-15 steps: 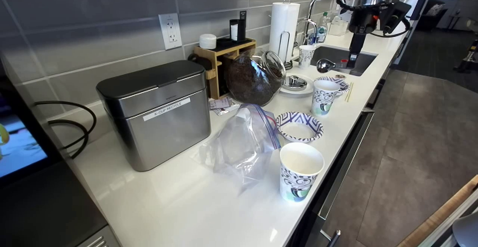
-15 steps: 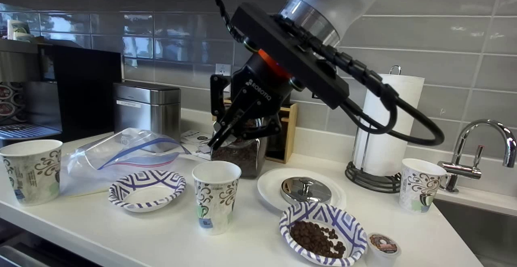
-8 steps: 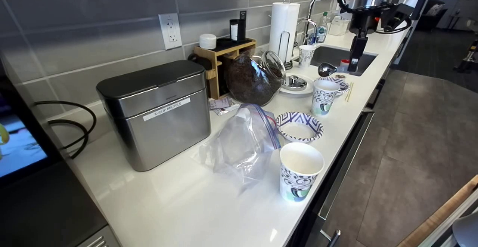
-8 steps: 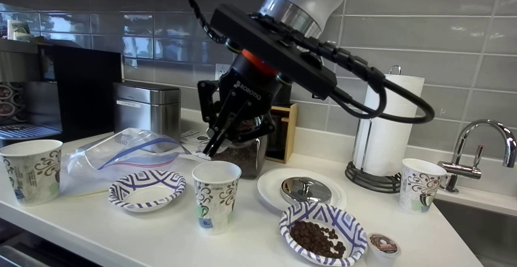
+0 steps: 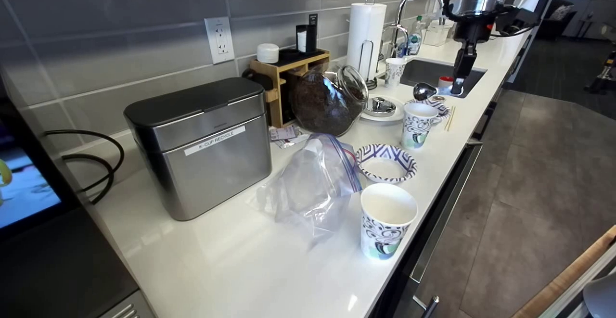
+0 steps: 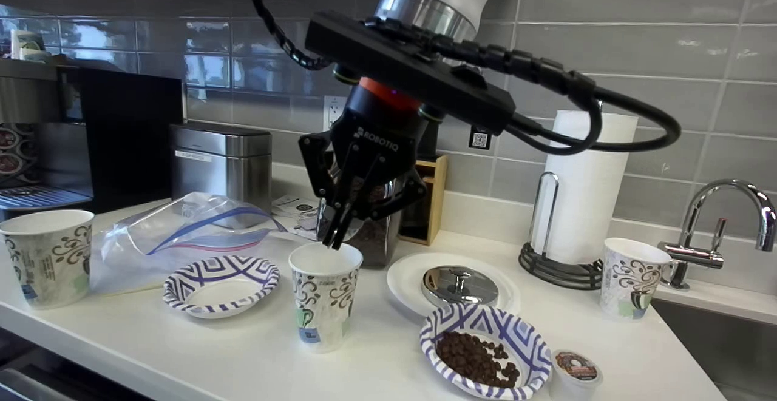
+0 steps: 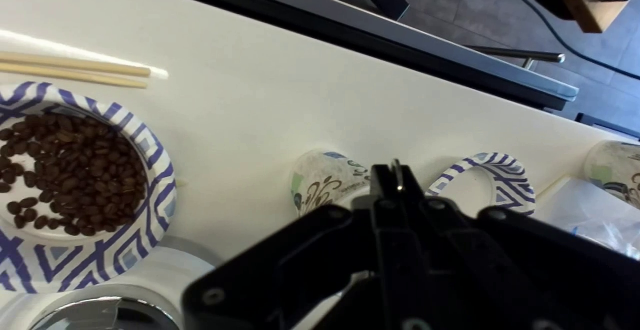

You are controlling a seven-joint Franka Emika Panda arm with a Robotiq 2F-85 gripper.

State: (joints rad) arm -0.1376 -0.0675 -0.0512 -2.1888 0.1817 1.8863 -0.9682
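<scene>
The gripper (image 6: 333,244) is clenched on a metal scoop (image 5: 423,91), held aloft near a patterned paper cup (image 6: 325,310). The grasp looks complete, release not; filling or emptying can't be judged (its inside is hidden). Coffee beans (image 6: 464,355) lie in 1 paper bowl (image 6: 507,328).

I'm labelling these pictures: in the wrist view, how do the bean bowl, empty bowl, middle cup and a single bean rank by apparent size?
Largest: bean bowl, though the frame edge crops it
Next, unranked: empty bowl and middle cup, as the fingers hide part of each
Smallest: single bean
</scene>
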